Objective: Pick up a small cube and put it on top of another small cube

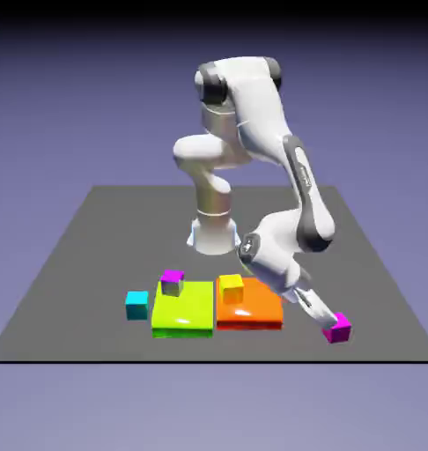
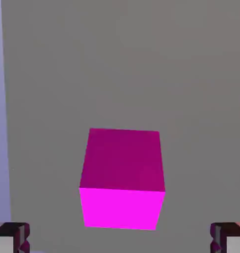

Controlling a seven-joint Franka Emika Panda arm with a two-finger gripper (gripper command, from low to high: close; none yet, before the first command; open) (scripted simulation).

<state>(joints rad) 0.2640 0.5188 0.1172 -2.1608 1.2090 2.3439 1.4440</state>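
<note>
Exterior view: gripper is low at the table, just beside the small cube, right of the orange slab. Another small cube sits on green slab.
Hand view: fingers spread wide, small cube between, not gripped.

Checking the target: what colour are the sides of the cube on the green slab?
Greyish-tan sides, magenta top: cube on the green slab, exterior view.

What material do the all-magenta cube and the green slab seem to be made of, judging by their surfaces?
All-magenta cube: flat, even colour with no highlight, so a matte look, perhaps painted plastic or foam; a render leaves this open.
Green slab: a white gleam on its top and bright edges suggest a glossy, plastic-like finish.
</note>
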